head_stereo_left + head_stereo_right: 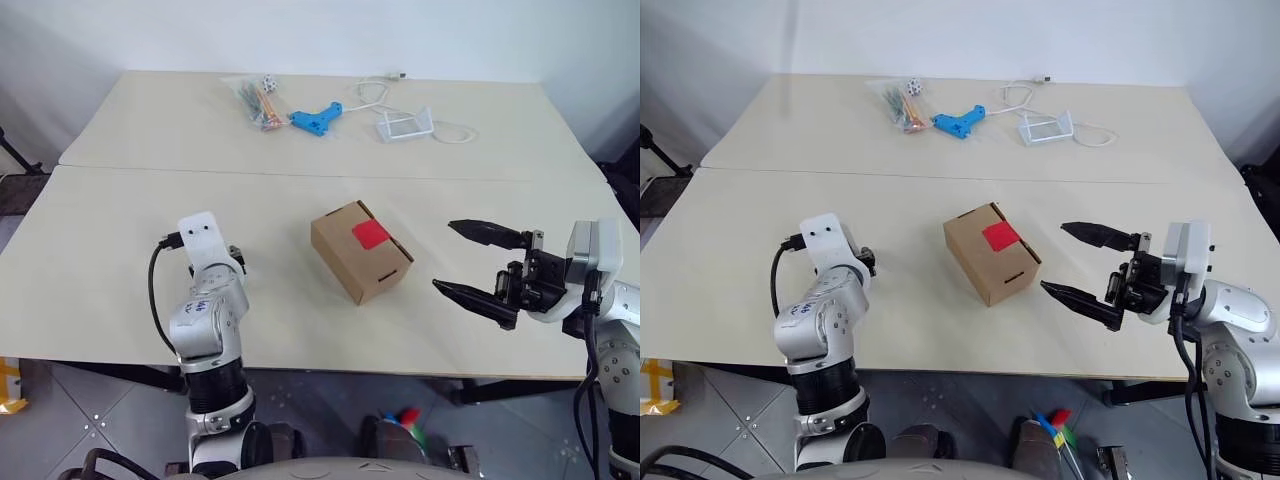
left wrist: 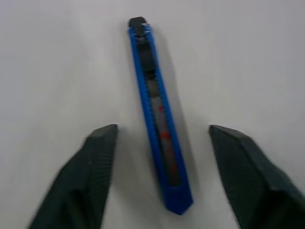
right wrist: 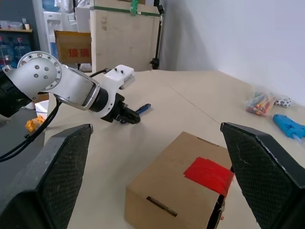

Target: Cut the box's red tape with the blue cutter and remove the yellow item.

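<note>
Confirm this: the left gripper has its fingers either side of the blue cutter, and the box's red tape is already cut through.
Not quite. The left gripper does straddle the blue cutter, but the red tape on the box is uncut; the right wrist view shows it whole.

A brown cardboard box [image 1: 361, 251] with red tape [image 1: 370, 235] on top sits mid-table [image 1: 110, 270]. At three o'clock of it, the right gripper [image 1: 466, 258] points toward it, fingers spread. At twelve o'clock, far back, a light-blue tool [image 1: 315, 117].
</note>
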